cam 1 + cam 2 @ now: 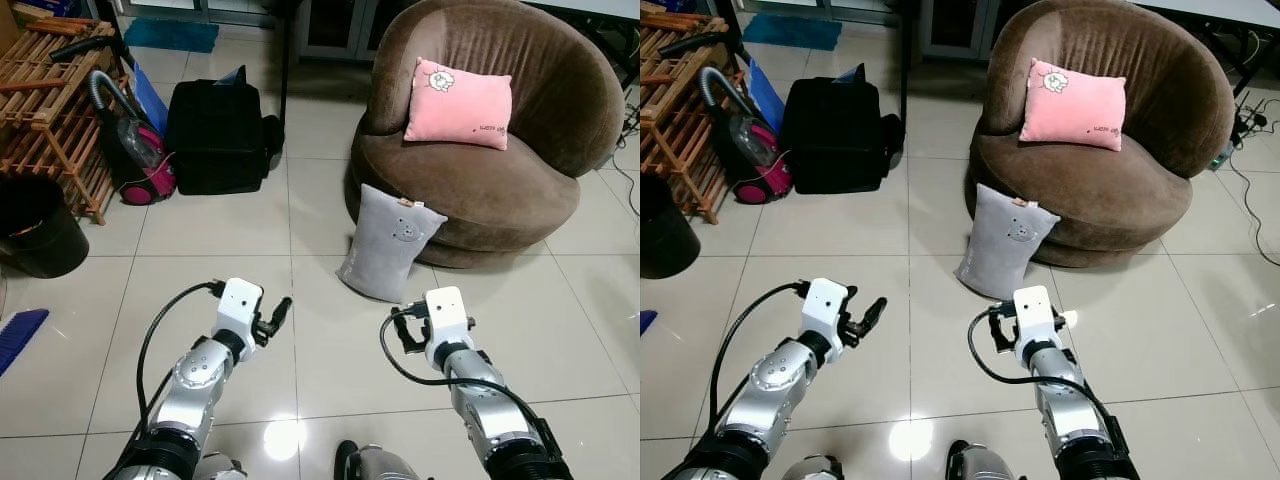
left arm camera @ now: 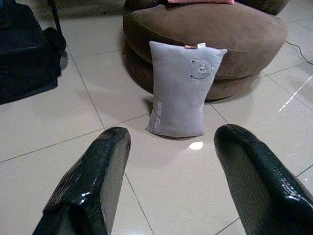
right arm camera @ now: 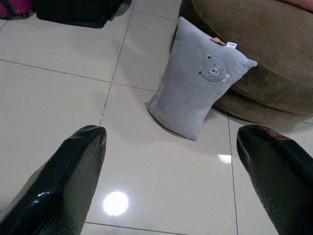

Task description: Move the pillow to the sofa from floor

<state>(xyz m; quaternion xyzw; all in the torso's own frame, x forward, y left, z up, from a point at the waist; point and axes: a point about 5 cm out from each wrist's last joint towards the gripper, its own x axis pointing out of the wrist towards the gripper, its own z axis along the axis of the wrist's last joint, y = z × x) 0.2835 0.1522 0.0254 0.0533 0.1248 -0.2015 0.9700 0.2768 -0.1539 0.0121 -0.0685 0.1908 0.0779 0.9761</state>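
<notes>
My right gripper (image 1: pixel 408 328) is held well above the tiled floor (image 1: pixel 220 260), fingers spread wide and holding nothing; the right wrist view shows both black fingertips (image 3: pixel 73 166) far apart with bare tile between them. My left gripper (image 1: pixel 272 318) is at much the same height, also parted wide and empty, as its wrist view confirms (image 2: pixel 98 166).

Item under task: the grey bear pillow (image 1: pixel 390 243). It stands on end on the floor, its lower edge on the tile and its upper part leaning back against the base of the brown round sofa (image 1: pixel 480 190). Its long axis runs near upright, tipped slightly toward the sofa, with the bear face and a small tag near the top.

Governing relation: the pillow lies ahead of both grippers, between them in line but closer to the right one. It sits just forward of the right gripper and slightly toward my left of it; from the left gripper it is forward and well off to my right. Neither gripper touches it. I judge the right arm the nearer, though a two-sided clamp across the pillow's short width appears workable, since it stands free on both flanks.

Destination: the sofa seat directly behind the pillow already carries a pink pillow (image 1: pixel 459 103) propped against the backrest; seat surface in front of it is open.

Task status, by my assessment: approach only, grasp not yet made.
</notes>
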